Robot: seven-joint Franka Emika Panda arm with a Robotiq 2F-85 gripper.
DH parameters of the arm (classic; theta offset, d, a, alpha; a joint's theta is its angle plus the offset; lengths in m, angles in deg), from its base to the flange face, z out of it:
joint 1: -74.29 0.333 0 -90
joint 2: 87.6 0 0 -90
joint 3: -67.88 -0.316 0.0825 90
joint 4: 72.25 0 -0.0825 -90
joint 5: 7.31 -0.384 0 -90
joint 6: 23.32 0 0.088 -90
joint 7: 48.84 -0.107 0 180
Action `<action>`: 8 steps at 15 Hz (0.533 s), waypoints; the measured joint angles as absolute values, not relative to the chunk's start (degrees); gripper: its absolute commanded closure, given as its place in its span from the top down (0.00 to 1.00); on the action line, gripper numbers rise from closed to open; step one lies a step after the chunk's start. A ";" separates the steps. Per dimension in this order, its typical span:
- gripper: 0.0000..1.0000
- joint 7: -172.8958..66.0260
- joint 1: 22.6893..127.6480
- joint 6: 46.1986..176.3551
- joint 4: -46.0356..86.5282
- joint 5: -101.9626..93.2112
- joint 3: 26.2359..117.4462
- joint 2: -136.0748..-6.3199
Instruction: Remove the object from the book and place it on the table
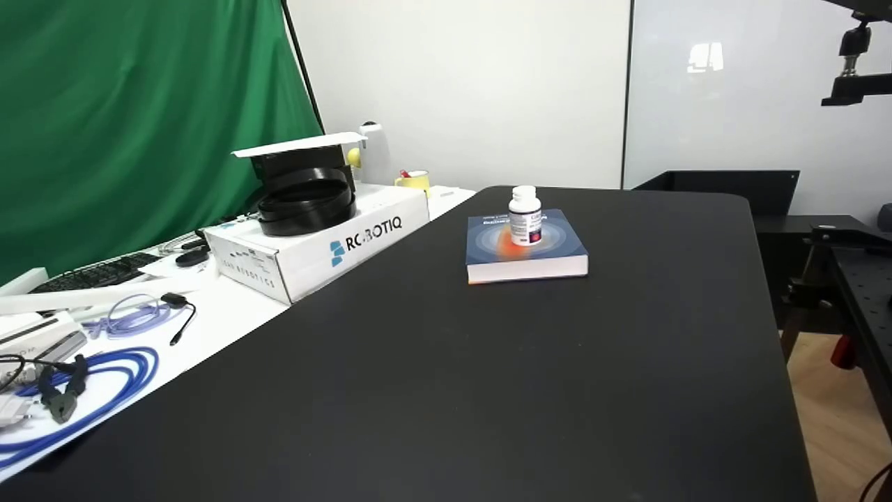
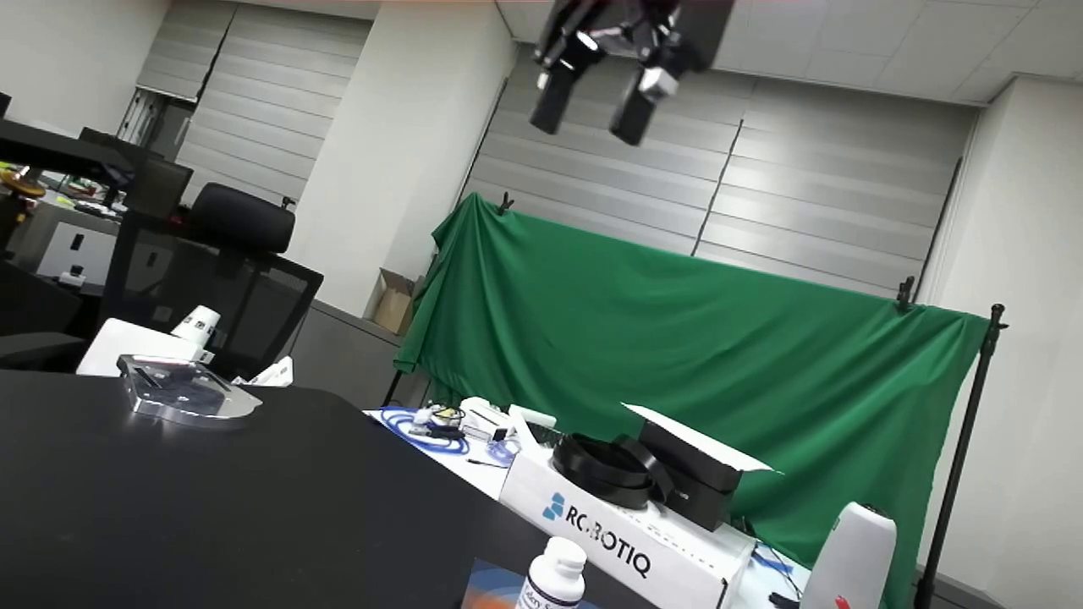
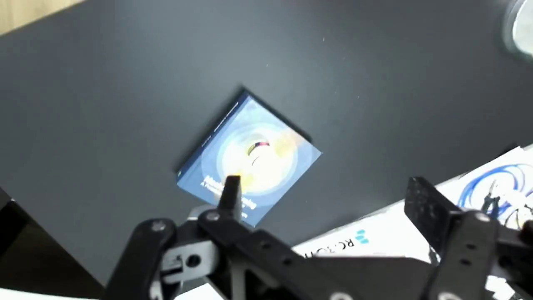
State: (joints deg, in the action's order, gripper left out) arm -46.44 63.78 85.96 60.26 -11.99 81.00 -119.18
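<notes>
The small white pill bottle (image 1: 525, 216) stands upright on the blue book (image 1: 481, 244), which lies flat on the black table (image 1: 557, 390). An exterior view shows the bottle (image 2: 554, 579) and a corner of the book (image 2: 486, 584) at its bottom edge. In the wrist view the bottle (image 3: 260, 151) is seen from above, washed out by glare, on the book (image 3: 254, 112). My gripper (image 2: 590, 118) hangs high above the table. In the wrist view the gripper (image 3: 325, 180) is open, with nothing between its fingers. One finger overlaps the book's corner in that view.
A white Robotiq box (image 1: 348, 240) with black rings (image 1: 306, 202) on it stands on the white side surface beside the table. Blue cables (image 1: 132, 376) and pliers (image 1: 63, 390) lie there too. A clear plastic piece (image 2: 186, 393) lies near the table's far edge.
</notes>
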 measured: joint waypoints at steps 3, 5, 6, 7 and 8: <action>1.00 -47.80 63.56 92.40 53.20 -11.49 80.94 -109.40; 1.00 -50.08 63.56 95.51 47.74 -10.44 80.37 -102.33; 1.00 -51.43 63.58 96.43 44.86 -9.81 79.96 -98.90; 1.00 -53.03 63.60 96.82 41.80 -9.09 79.44 -95.44; 1.00 -54.75 63.65 96.84 38.65 -8.28 78.85 -92.06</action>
State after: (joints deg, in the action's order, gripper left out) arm -54.75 63.65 96.84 38.65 -8.28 78.85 -92.06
